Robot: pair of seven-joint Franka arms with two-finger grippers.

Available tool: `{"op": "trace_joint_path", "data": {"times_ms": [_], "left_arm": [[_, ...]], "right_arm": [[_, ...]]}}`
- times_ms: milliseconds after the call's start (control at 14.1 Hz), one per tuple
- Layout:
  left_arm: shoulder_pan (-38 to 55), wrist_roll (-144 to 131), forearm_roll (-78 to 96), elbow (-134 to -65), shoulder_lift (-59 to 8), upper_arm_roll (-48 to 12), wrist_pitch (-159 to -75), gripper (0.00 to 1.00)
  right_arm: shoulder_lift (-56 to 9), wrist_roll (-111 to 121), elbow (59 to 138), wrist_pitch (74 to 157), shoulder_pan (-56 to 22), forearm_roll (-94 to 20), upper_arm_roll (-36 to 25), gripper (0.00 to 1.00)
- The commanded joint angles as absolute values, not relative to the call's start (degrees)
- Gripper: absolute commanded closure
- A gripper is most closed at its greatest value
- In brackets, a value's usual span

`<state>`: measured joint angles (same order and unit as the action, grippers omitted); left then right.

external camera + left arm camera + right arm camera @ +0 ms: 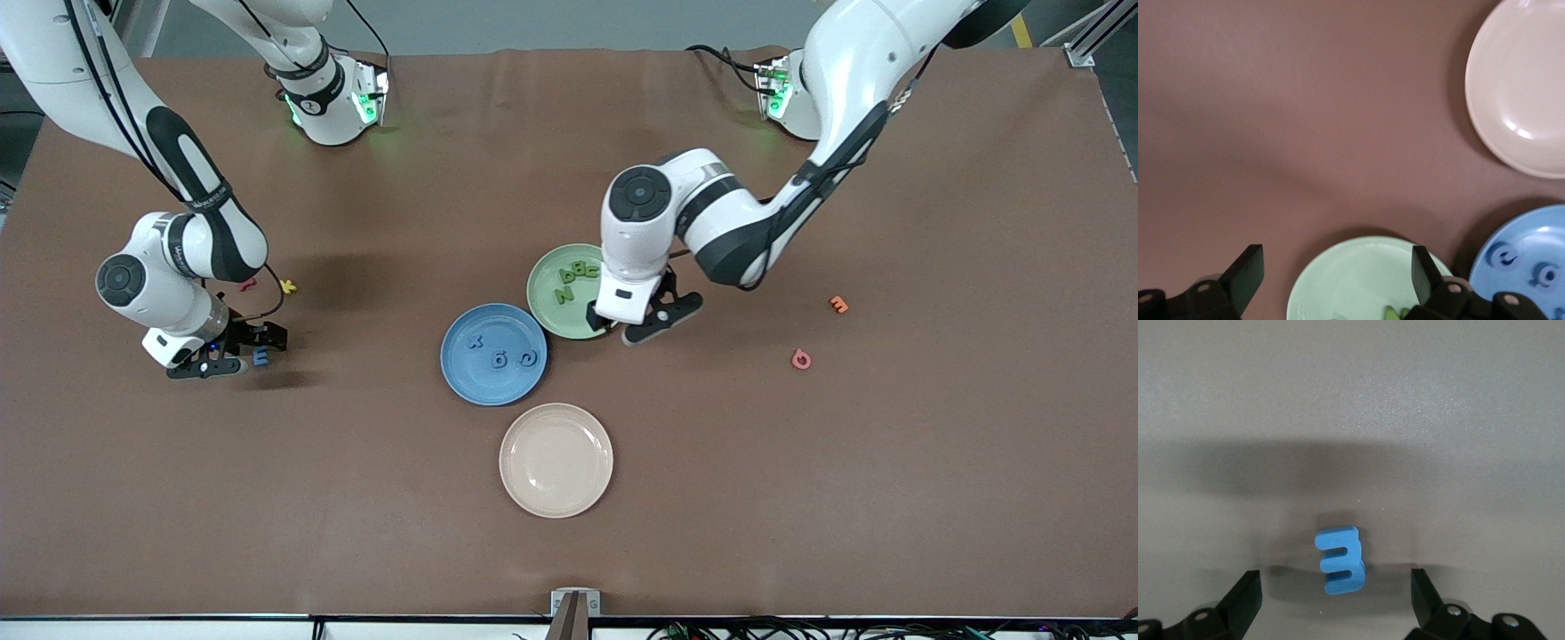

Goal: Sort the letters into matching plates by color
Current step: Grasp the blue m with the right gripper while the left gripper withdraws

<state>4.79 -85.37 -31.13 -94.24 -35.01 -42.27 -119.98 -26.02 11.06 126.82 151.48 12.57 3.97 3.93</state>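
The right gripper (1331, 597) hangs spread over the blue letter E (260, 357) — nine o'clock of the blue plate (462, 373). The left gripper (1337, 277), fingers apart and empty, hovers over the green plate (542, 298), which holds green letters (576, 278).

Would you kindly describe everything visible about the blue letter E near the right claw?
The blue E is a small, thick, matte letter that looks like foam, with three short prongs. It lies flat on the brown table toward the right arm's end, outside every plate. The right claw is low over it, fingers open on either side without touching it. Only the table touches it, and a soft shadow falls around it.
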Motion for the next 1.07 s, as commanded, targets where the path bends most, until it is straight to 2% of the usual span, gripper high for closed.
{"op": "trace_joint_path", "data": {"times_ms": [0, 213, 427, 853, 995], "left_arm": [[1.52, -80.89, -30.94, -94.48, -30.25, -42.63, -117.43, 0.03], [-6.21, -67.71, -28.40, -94.39, -25.50, -44.73, -111.90, 0.03], [-14.83, -61.19, -26.54, -94.48, -23.56, -48.85, -111.19, 0.03], [-39.26, -45.03, -23.65, -92.64, -23.20, -66.69, -101.53, 0.02], [-39.38, -39.49, -22.25, -89.85, -23.20, -66.01, -96.09, 0.02]], "right_arm": [[-26.28, 11.60, 126.65, 151.96, 13.89, 4.83, 5.10, 0.09], [-26.37, 11.60, 126.47, 151.96, 13.89, 4.83, 5.10, 0.15], [-26.54, 11.60, 126.30, 151.96, 13.80, 4.83, 5.10, 0.19], [-26.54, 11.60, 126.04, 151.96, 13.62, 4.83, 5.10, 0.28], [-26.54, 11.60, 126.04, 151.79, 13.62, 4.83, 5.10, 0.32]]}}
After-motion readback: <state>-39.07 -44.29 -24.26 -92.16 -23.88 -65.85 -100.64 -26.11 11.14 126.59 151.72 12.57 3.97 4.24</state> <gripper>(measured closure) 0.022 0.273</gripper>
